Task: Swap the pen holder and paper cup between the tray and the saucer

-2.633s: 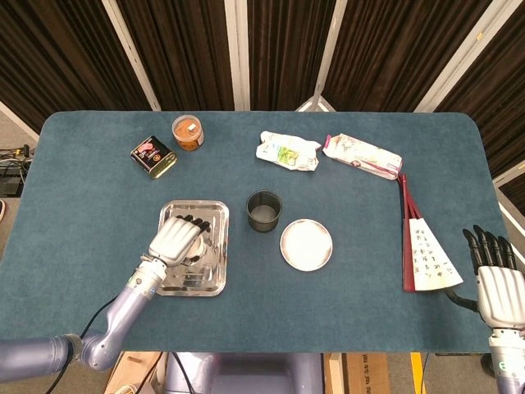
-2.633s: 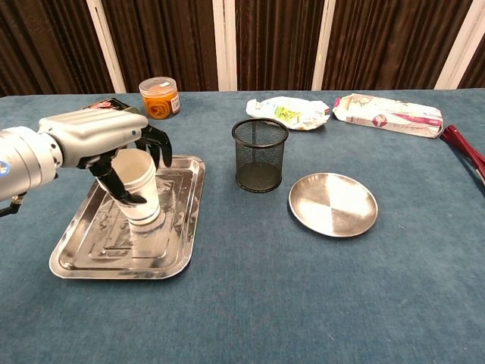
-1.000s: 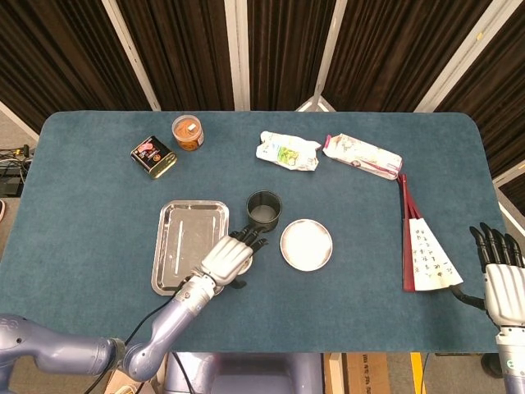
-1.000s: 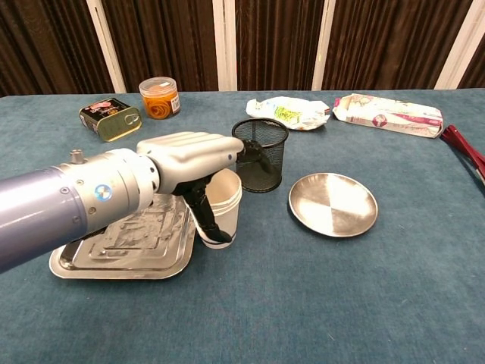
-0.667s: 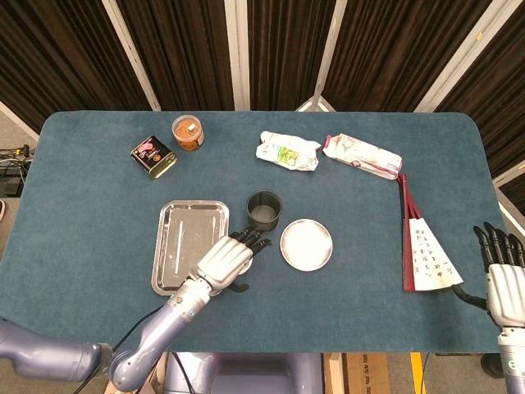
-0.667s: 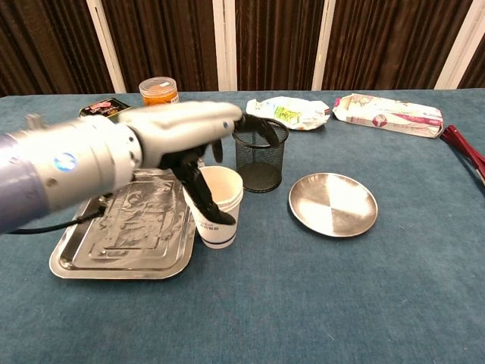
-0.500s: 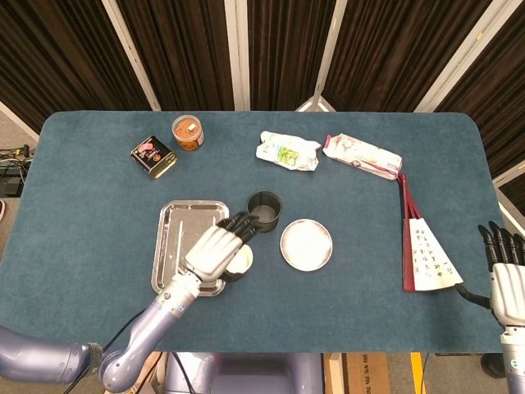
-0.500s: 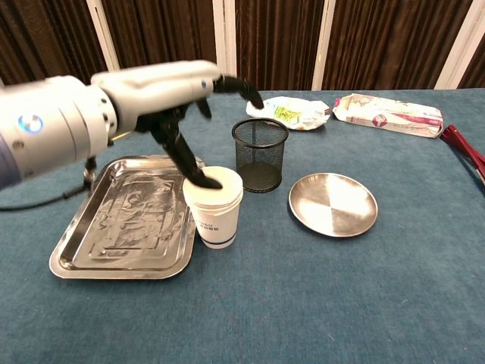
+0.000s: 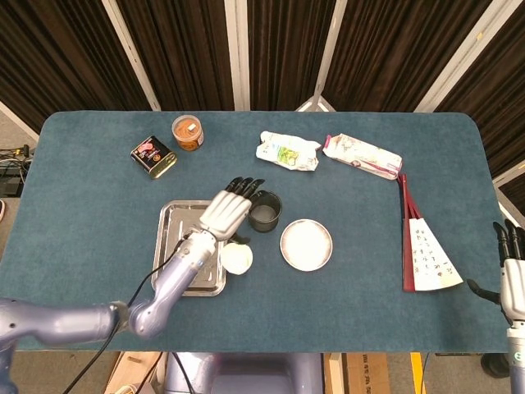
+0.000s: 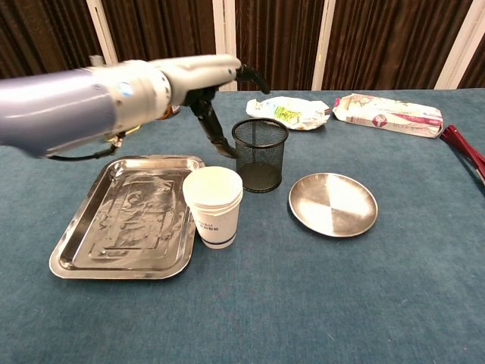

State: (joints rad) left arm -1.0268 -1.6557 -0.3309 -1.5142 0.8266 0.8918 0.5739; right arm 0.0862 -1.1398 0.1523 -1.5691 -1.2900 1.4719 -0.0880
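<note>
Since the earlier frames the paper cup (image 10: 213, 206) has left the tray (image 10: 98, 243) and now stands upright on the cloth just beside the tray's right edge, and the left hand (image 10: 201, 76) has let go of it and risen toward the pen holder (image 10: 259, 154).

Left to right: a small tin and an orange-lidded jar (image 9: 188, 131) sit well apart from the work at the far left. The tray lies bare of any task item. The left hand hovers above the tray's far right corner, fingers apart and extended forward, holding nothing; its fingertips (image 9: 244, 184) lie just short of the pen holder's rim. The paper cup appears parked between tray and saucer (image 10: 333, 203), probably as a staging spot so both receptacles are free. The pen holder stands on the cloth beside the saucer, which is also unoccupied. Further back lie two crumpled packets (image 9: 287, 151), and at the right a folded fan (image 9: 426, 246). The right hand (image 9: 513, 271) is at the table's right edge, fingers straight and apart, holding nothing.

The swap looks half prepared: neither item rests on its target yet, and the left hand seems placed to take the pen holder next.

The chest view shows the thumb tip right at the holder's side and the cup's upright stance; the head view shows the right hand, the fan and the tin, all absent or cropped in the chest view.
</note>
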